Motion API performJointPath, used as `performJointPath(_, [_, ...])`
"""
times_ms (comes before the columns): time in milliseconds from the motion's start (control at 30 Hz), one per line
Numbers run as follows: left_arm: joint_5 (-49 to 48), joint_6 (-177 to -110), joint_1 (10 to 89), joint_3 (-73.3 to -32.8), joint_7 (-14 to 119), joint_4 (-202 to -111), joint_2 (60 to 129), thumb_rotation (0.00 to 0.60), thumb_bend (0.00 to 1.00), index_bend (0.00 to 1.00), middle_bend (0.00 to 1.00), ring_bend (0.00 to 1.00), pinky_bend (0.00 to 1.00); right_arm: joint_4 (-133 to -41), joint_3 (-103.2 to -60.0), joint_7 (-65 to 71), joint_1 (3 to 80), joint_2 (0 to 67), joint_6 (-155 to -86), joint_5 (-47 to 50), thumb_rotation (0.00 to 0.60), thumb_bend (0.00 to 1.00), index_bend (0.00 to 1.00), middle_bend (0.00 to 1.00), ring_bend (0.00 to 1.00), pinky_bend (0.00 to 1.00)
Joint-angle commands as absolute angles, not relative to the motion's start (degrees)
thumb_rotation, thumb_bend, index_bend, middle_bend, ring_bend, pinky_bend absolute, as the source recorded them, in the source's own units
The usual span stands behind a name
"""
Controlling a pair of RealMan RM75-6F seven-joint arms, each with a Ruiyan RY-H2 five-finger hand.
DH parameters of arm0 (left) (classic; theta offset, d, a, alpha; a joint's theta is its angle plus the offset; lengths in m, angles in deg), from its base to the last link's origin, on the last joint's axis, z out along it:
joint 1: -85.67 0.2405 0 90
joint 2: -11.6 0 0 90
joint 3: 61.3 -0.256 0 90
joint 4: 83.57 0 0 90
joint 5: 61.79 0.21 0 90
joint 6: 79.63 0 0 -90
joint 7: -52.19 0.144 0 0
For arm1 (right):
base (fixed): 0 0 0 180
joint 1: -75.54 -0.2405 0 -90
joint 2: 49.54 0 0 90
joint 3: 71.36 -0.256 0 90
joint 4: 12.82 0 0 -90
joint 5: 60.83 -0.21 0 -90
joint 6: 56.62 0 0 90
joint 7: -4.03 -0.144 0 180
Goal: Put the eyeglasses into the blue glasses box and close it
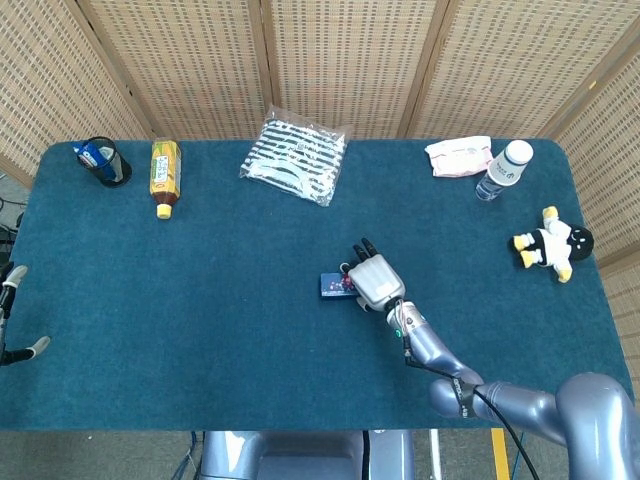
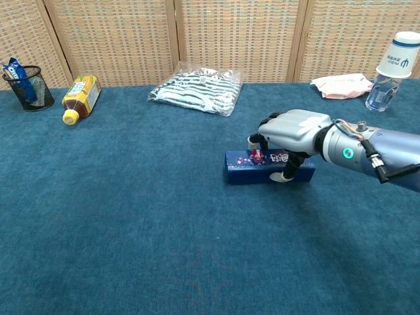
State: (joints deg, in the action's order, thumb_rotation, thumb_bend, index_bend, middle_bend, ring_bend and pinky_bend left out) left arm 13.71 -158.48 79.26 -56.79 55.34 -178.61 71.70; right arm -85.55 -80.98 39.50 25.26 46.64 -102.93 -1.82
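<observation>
The right robot hand (image 2: 292,134) clasps the blue box (image 2: 249,167) mid-surface (image 2: 131,230) — fingers over the top, thumb at the front, likely to steady or shut it — while the left robot hand (image 1: 12,320) idles released at the edge; no eyeglasses show, perhaps already inside.

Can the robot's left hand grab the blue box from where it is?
Probably not. The left hand sits at the table's far left edge, while the blue box lies well toward the right, and the right hand already covers it.
</observation>
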Motion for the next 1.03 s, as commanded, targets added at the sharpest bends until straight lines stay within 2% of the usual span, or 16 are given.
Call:
performJointPath(33, [13.8,-158.6,79.3,-56.8,55.4,-178.7,71.7,0.6,0.0,0.0,0.0,0.0,0.0,-85.7,-80.7,38.7,25.5,46.1,-103.2,-1.3,0.6,0.49,0.4,0.54,0.1,0.0])
performJointPath(100, [13.8,-158.7,79.3,-56.8,55.3,-178.7,71.6,0.6,0.0,0.0,0.0,0.0,0.0,-86.1,-80.6,38.3,25.7,45.5,-103.4,-1.1,0.6,0.49,0.4,0.53,0.1,0.0])
performJointPath(133, [13.8,-158.7,79.4,-56.8,55.2,-178.8,71.6,0.6,0.0,0.0,0.0,0.0,0.0,-86.4,-80.5,38.2,25.8,45.1,-103.6,-1.0,0.6,0.46,0.37,0.48,0.1,0.0])
performJointPath(167, [13.9,-158.8,79.4,-56.8,55.1,-178.8,71.6,0.6,0.0,0.0,0.0,0.0,0.0,-86.7,-80.3,38.2,26.0,44.7,-103.8,-0.9,0.6,0.39,0.31,0.39,0.09,0.0])
performJointPath(233, [14.1,-158.9,79.5,-56.9,55.0,-178.8,71.5,0.6,0.0,0.0,0.0,0.0,0.0,-87.9,-79.8,38.0,26.4,43.6,-103.8,-0.9,0.6,0.11,0.08,0.09,0.02,0.0])
performJointPath(267, [14.3,-158.9,79.5,-57.0,54.9,-178.9,71.4,0.6,0.0,0.0,0.0,0.0,0.0,-89.0,-79.1,38.1,26.6,42.4,-102.7,-1.7,0.6,0.03,0.02,0.02,0.0,0.0])
performJointPath(300, [14.4,-159.0,79.5,-57.0,54.8,-178.9,71.4,0.6,0.0,0.0,0.0,0.0,0.0,-90.2,-78.8,38.2,26.8,41.4,-102.1,-2.6,0.6,0.0,0.0,0.0,0.0,0.0])
performJointPath(400, [15.1,-159.3,79.7,-57.2,54.4,-179.1,71.1,0.6,0.0,0.0,0.0,0.0,0.0,-96.5,-80.2,36.1,28.6,38.6,-105.6,-3.3,0.6,0.0,0.0,0.0,0.0,0.0])
performJointPath(533, [16.2,-159.8,79.9,-57.5,53.3,-179.5,70.5,0.6,0.0,0.0,0.0,0.0,0.0,-105.3,-80.3,33.5,32.3,33.1,-112.7,1.6,0.6,0.0,0.0,0.0,0.0,0.0])
performJointPath(600, [16.9,-160.3,80.2,-57.6,52.6,-179.7,70.0,0.6,0.0,0.0,0.0,0.0,0.0,-109.5,-79.5,32.6,35.0,29.7,-117.1,4.7,0.6,0.0,0.0,0.0,0.0,0.0])
performJointPath(733, [18.1,-160.8,80.8,-58.2,50.6,-180.4,68.6,0.6,0.0,0.0,0.0,0.0,0.0,-116.6,-74.9,27.0,43.8,20.9,-128.9,14.6,0.6,0.0,0.0,0.0,0.0,0.0])
performJointPath(833, [19.2,-161.5,81.2,-58.7,49.5,-180.6,67.8,0.6,0.0,0.0,0.0,0.0,0.0,-115.9,-70.8,20.0,51.2,16.6,-138.5,21.9,0.6,0.0,0.0,0.0,0.0,0.0])
performJointPath(933, [20.8,-162.8,81.8,-59.1,49.0,-180.1,67.9,0.6,0.0,0.0,0.0,0.0,0.0,-110.3,-67.9,13.9,58.5,15.4,-148.2,25.9,0.6,0.0,0.0,0.0,0.0,0.0])
performJointPath(1033, [21.7,-163.8,82.2,-59.4,48.8,-179.6,68.2,0.6,0.0,0.0,0.0,0.0,0.0,-106.3,-67.7,10.8,61.6,16.4,-152.2,27.1,0.6,0.0,0.0,0.0,0.0,0.0])
